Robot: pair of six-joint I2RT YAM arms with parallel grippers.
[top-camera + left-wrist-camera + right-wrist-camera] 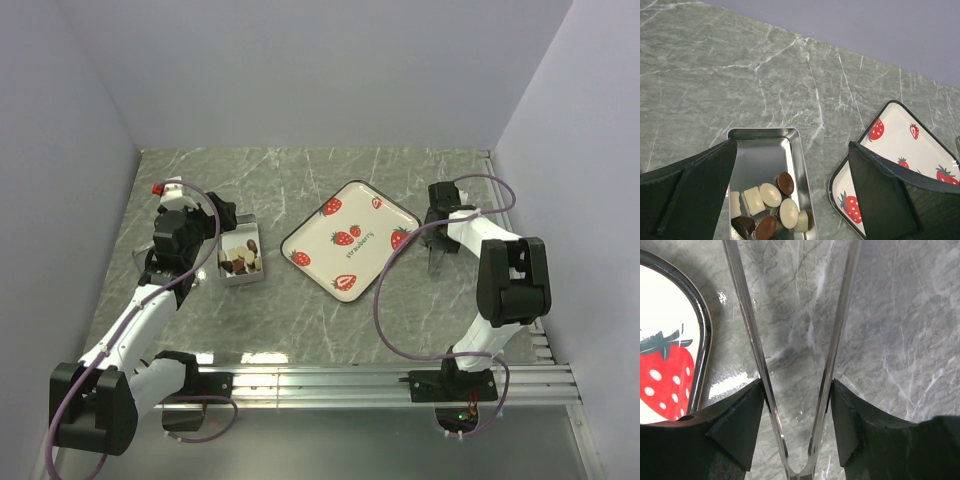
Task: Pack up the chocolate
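Note:
The chocolate (242, 260), several small brown and cream pieces, lies in the near end of an open silver tin (249, 229) at left. In the left wrist view the pieces (771, 196) sit in the tin (760, 157). My left gripper (205, 252) (792, 145) hovers near the tin's far end, open and empty. My right gripper (437, 250) (796, 387) is at right, holding a pair of metal tongs (747, 330) whose two arms spread toward the table; the tongs (437, 265) hold nothing.
A white square tray printed with red strawberries (350, 240) lies flat mid-table, between the tin and the right gripper; it also shows in the left wrist view (892, 145) and the right wrist view (665, 315). Walls enclose the table on three sides.

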